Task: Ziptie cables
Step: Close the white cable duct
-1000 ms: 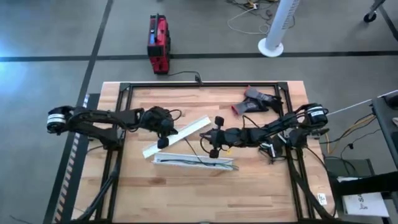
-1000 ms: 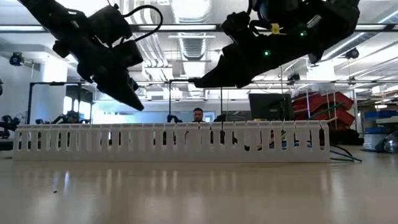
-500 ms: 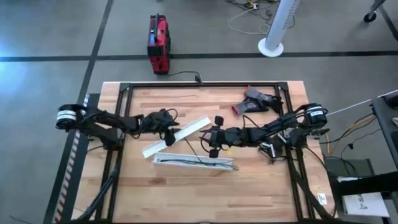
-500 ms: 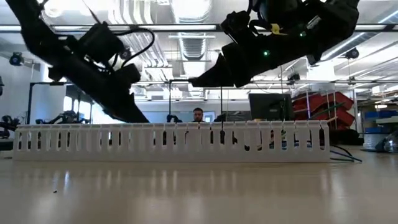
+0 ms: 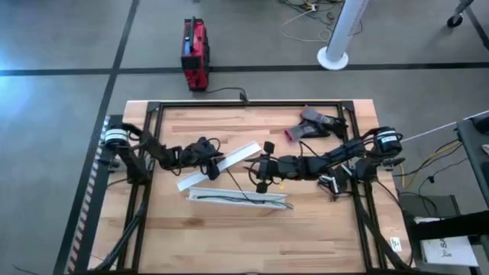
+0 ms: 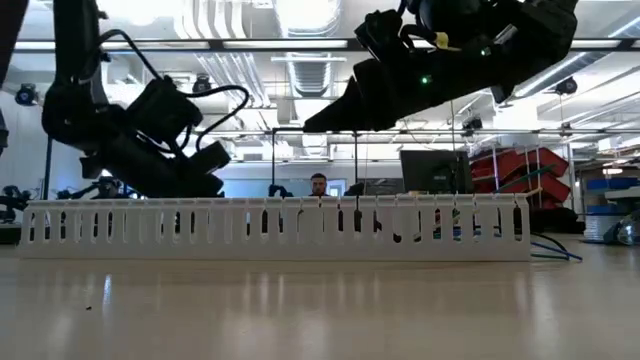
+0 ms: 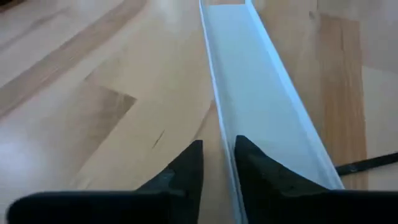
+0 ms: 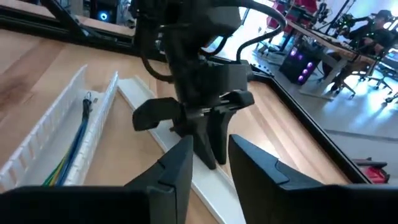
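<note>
The left pincer [image 7: 216,163], narrowly parted, straddles the white cover strip's [image 5: 218,166] wall; the right pincer [image 5: 262,169], narrowly parted and empty, hovers just beside the strip.

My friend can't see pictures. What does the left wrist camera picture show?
The left end effector has its two dark fingers slightly apart over one side wall of a long white tray lying on the wooden table. A thin black strip lies beside the tray.
</note>
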You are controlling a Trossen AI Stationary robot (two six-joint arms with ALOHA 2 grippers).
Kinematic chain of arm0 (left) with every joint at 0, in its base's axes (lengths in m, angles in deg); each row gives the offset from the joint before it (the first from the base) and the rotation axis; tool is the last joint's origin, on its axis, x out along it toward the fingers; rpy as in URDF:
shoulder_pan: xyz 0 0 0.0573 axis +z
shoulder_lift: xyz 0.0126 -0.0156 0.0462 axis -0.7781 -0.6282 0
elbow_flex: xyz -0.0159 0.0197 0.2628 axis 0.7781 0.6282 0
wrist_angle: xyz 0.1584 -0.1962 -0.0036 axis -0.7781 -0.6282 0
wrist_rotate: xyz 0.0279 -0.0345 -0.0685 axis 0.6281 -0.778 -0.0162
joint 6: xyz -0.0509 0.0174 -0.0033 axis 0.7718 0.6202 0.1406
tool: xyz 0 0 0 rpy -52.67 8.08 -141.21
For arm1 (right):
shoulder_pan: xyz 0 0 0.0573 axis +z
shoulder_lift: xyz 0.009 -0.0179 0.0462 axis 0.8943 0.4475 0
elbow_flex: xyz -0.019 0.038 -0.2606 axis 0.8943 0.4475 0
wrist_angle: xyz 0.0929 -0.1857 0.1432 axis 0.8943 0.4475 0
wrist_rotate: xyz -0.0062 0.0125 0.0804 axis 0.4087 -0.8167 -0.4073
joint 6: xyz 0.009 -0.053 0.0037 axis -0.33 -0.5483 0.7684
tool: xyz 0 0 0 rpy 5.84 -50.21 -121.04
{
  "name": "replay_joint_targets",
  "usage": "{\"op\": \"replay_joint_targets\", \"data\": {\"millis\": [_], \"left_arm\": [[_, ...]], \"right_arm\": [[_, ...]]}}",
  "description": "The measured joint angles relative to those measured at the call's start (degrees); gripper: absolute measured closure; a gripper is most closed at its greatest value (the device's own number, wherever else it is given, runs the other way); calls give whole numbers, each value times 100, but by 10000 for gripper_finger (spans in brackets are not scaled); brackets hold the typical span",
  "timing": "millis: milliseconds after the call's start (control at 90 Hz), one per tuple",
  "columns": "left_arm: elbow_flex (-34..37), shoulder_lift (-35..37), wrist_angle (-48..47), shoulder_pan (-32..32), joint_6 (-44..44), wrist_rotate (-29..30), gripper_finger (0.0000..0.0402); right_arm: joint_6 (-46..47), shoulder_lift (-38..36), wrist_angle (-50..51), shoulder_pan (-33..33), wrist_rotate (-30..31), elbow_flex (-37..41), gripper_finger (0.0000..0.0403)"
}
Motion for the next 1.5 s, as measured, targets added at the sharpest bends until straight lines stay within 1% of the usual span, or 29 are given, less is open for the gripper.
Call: {"op": "replay_joint_targets", "data": {"millis": [122, 256, 333, 444, 500, 567, 656, 744, 822, 911, 1022, 1178, 1300, 1411, 1456, 1500], "left_arm": [[-17, -327, 228, 6, -94, 69, 390], [-16, -423, 331, -18, -142, 274, 399], [-4, -292, 260, -20, -312, 312, 400], [20, 217, 71, -27, -823, 371, 401], [22, 536, -203, -27, -1061, 430, 401], [49, 1001, -467, -31, -1364, 546, 401], [-105, 1683, -808, -48, -1713, 564, 402], [-306, 2233, -1484, -134, -1935, 568, 401], [-524, 2616, -2043, -347, -2148, 628, 401], [-838, 2821, -2578, -729, -2414, 918, 401], [-1164, 2808, -3172, -1351, -2782, 1635, 401], [-1532, 2492, -3261, -2173, -3479, 2992, 401], [-1791, 2134, -3161, -2678, -4185, 3983, 401], [-2058, 1725, -3133, -2984, -4531, 4255, 401], [-2190, 1517, -3130, -3083, -4564, 4263, 401], [-2323, 1321, -3113, -3184, -4607, 4289, 401]], "right_arm": [[-1, 0, -2, -6, 3, 0, 329], [27, 0, -56, -76, 46, 0, 344], [291, -11, -180, -148, 145, 0, 352], [497, -215, -130, -218, 573, 0, 357], [472, -375, -42, -230, 713, 0, 354], [455, -528, 31, -255, 715, -4, 346], [459, -713, 224, -264, 709, -6, 331], [469, -859, 486, -279, 680, -15, 311], [632, -896, 669, -321, 562, -13, 290], [996, -1068, 1080, -452, 252, 2, 265], [1480, -1366, 1461, -713, -211, -17, 237], [1811, -1776, 1845, -1070, -1065, -15, 210], [2169, -1922, 2015, -1377, -1927, -15, 199], [2552, -1903, 2406, -1616, -2849, -136, 194], [2638, -1893, 2541, -1647, -3081, -221, 191], [2684, -1891, 2811, -1650, -3158, -292, 188]]}}
